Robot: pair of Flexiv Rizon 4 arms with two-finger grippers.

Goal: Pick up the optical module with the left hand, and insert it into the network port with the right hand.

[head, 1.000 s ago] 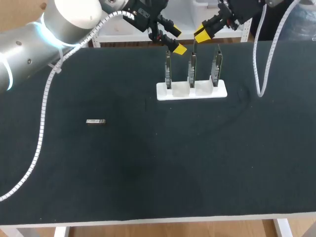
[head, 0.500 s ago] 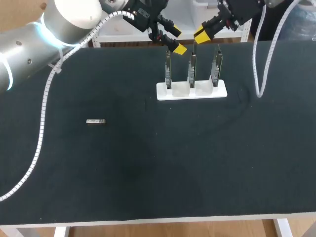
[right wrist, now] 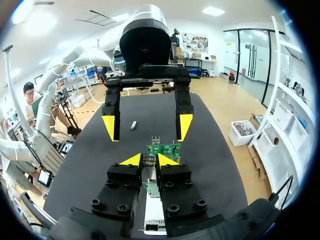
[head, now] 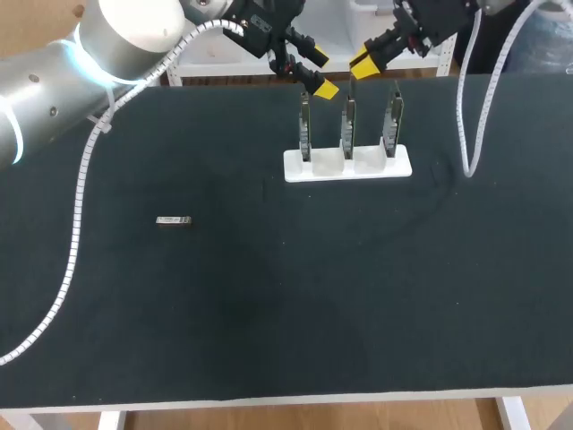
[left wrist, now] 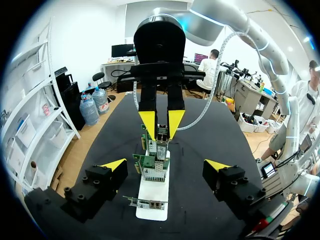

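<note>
One optical module (head: 174, 220), a small silver bar, lies flat on the dark table at the left, also seen far ahead in the right wrist view (right wrist: 133, 125). A white stand (head: 400, 165) holds three upright network cards (head: 347, 125). My right gripper (head: 363, 63) hangs over the middle card, fingers close together on a second small silver module (right wrist: 148, 162). My left gripper (head: 322, 73) stands open above the leftmost card, nothing between its fingers. The two grippers face each other along the stand: left gripper (right wrist: 147, 126), right gripper (left wrist: 161, 124).
A white spiral cable (head: 76, 224) from the left arm trails across the table's left part. Another white cable (head: 467, 134) loops down onto the table at the far right. The stand sits near the table's back edge.
My right gripper has stayed still above the middle card. The left arm and the module on the table have not moved.
</note>
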